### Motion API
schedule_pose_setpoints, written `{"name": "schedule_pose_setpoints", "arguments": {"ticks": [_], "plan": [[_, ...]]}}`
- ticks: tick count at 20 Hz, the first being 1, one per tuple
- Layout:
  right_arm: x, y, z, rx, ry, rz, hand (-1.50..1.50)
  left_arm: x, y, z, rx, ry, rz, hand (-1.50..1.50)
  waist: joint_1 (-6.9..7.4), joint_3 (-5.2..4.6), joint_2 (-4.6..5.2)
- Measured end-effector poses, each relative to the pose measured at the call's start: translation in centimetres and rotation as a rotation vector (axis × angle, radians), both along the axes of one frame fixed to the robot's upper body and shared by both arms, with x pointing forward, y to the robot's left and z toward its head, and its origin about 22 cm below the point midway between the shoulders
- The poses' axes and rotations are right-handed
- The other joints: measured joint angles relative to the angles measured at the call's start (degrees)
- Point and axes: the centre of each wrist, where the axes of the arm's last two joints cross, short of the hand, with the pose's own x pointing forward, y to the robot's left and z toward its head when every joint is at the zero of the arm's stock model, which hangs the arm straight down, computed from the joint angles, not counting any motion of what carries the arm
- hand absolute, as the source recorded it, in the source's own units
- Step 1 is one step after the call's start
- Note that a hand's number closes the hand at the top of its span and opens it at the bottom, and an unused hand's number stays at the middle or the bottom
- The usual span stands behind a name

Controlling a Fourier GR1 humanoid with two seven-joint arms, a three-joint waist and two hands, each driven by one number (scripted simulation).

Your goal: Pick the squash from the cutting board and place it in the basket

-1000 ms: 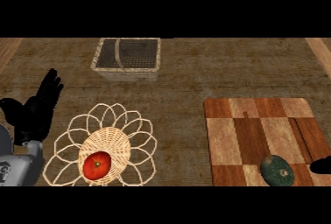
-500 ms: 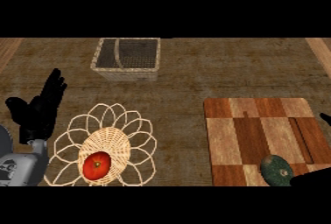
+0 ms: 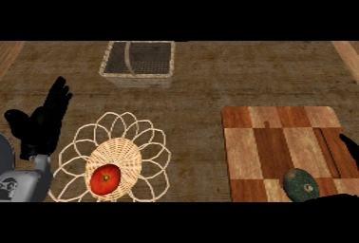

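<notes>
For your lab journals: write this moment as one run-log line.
squash on board | right hand beside it, no grip | left hand open, resting | basket far | stage: reaching

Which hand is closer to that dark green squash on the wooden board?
The right hand, at the board's right edge just beside the squash. The left hand rests open at the left edge, beside the wicker plate.

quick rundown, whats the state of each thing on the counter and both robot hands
squash: lying on the cutting board's near side, not held
cutting board: flat on the counter, right side
wicker plate: holds a tomato
tomato: resting on the wicker plate
basket: upright at the far side, nothing seen in it
left robot hand: open, fingers up, resting
right robot hand: at the right edge by the squash, mostly out of view
</notes>
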Motion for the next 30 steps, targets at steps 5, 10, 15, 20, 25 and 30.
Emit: {"name": "schedule_pose_setpoints", "arguments": {"ticks": [5, 10, 15, 20, 25, 30], "plan": [[0.3, 0.4, -1.3, 0.012, -0.015, -0.021, -1.5, 0.3, -0.5, -0.3, -0.002, -0.001, -0.002, 0.0, 0.08, 0.0, 0.06], [0.5, 1.2, -1.6, 0.019, -0.028, -0.025, -1.5, 0.7, 0.2, 0.4, -0.003, -0.005, 0.001, 0.0, 0.09, 0.0, 0.07], [0.2, 1.0, -2.6, -0.003, 0.001, -0.038, -1.5, 0.5, 0.1, 0.2, 0.003, 0.0, -0.005, 0.0, 0.1, 0.0, 0.06], [-0.1, 1.5, -4.6, -0.025, 0.038, -0.045, -1.5, 0.6, 0.0, 0.2, -0.002, 0.0, -0.001, 0.0, 0.09, 0.01, 0.07], [0.6, 1.4, -5.3, -0.021, 0.048, -0.065, -1.5, 0.5, 0.2, 0.2, -0.003, -0.001, -0.007, 0.0, 0.17, 0.01, 0.08], [0.8, 1.5, -6.2, -0.022, 0.071, -0.065, -1.5, 0.7, 0.8, 0.5, -0.005, -0.007, 0.0, 0.0, 0.13, 0.02, 0.08]]}}
